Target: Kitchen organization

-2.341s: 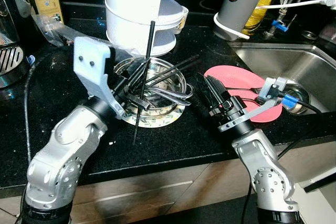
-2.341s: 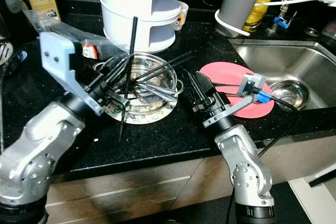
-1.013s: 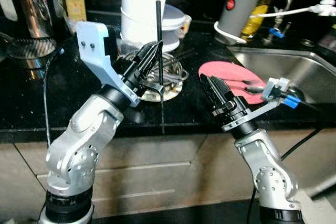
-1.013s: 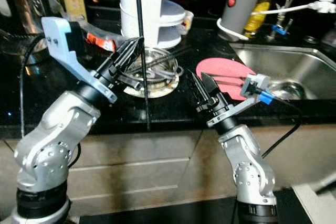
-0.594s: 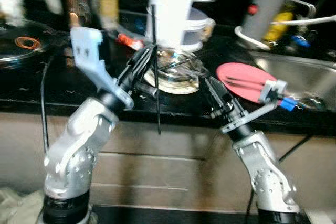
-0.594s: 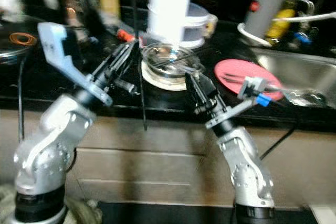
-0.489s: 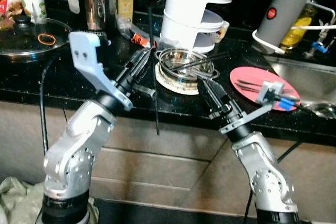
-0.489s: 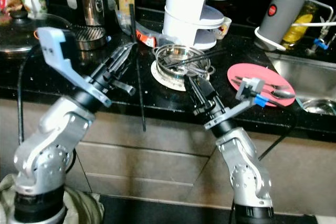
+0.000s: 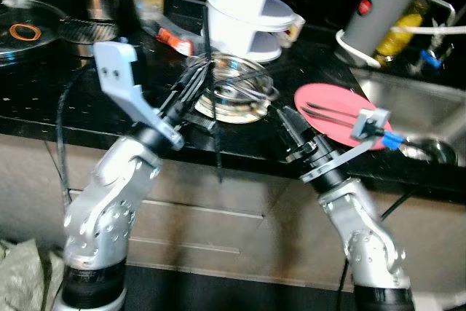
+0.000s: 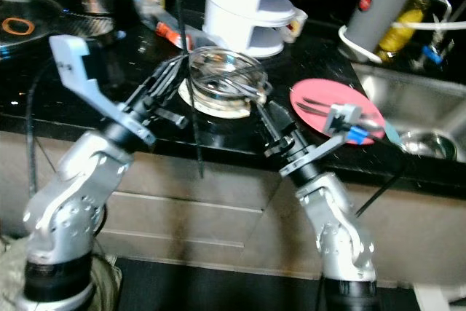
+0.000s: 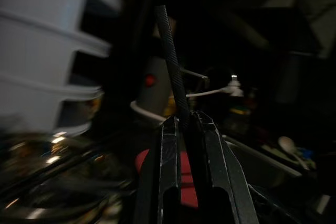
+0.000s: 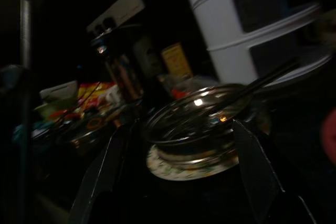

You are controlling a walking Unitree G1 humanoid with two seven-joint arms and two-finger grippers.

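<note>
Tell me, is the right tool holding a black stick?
No, the right tool is open and holds nothing; the left tool grips the black stick.

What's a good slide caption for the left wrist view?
Left gripper clamps a black stick upright, white stacked containers beside it.

Bare bench (image 9: 87,100) lies open left of the metal pot (image 9: 234,89). Behind the pot the white stacked container (image 9: 247,5) blocks reach; the pink plate (image 9: 336,111) sits near its right, sink (image 9: 422,107) beyond.
</note>
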